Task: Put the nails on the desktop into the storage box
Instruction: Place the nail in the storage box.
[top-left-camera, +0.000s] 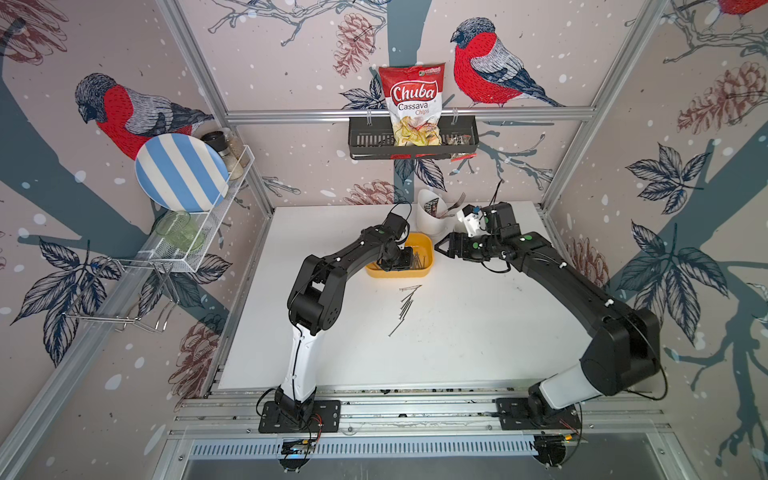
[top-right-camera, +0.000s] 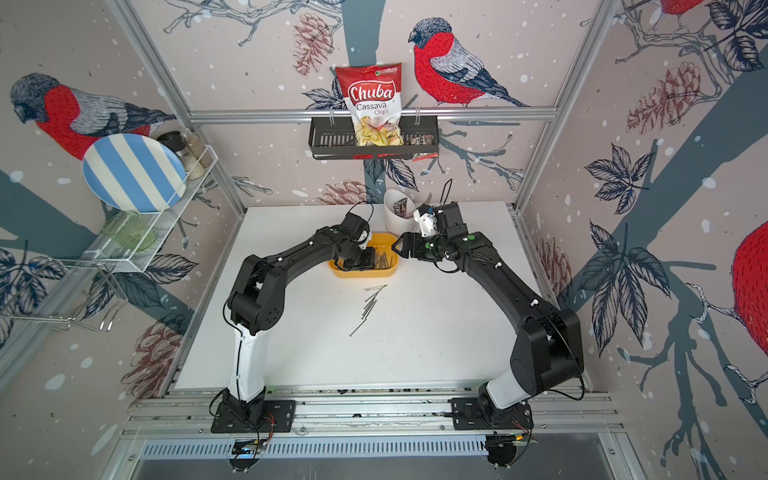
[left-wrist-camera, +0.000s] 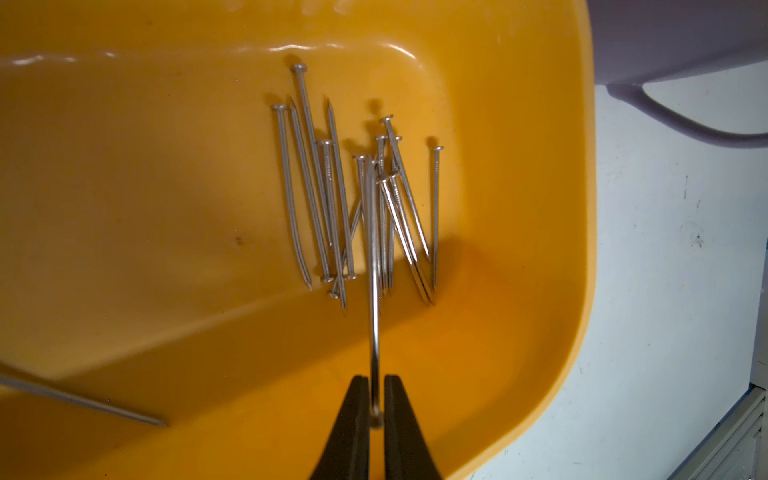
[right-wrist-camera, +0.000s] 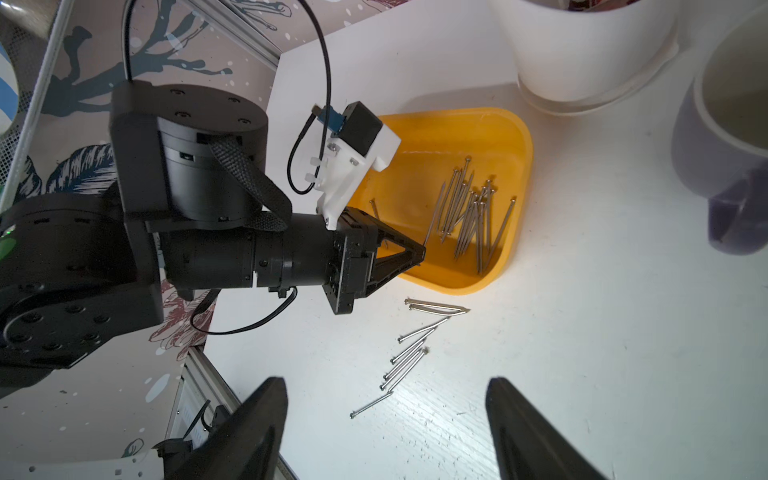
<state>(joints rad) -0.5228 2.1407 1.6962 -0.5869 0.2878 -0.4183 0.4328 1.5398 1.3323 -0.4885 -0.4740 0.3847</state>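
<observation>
The left pincer (left-wrist-camera: 376, 380) hangs over the box (left-wrist-camera: 519, 124). Its jaws stand a slit apart with one nail (left-wrist-camera: 375, 291) between them, and the nail's far end reaches over the heap. They pinch it. Ahead of the tips, a dozen or so nails (left-wrist-camera: 332, 199) lie bunched on the box floor.

The right pincer (right-wrist-camera: 386, 380) is released, jaws wide with nothing between them. In a top view this pincer (top-left-camera: 440, 246) hovers just beside the box's corner. Below and ahead of it, loose nails (right-wrist-camera: 409, 353) lie on the desk (right-wrist-camera: 582, 332), just outside the box and touched by neither pincer.
</observation>
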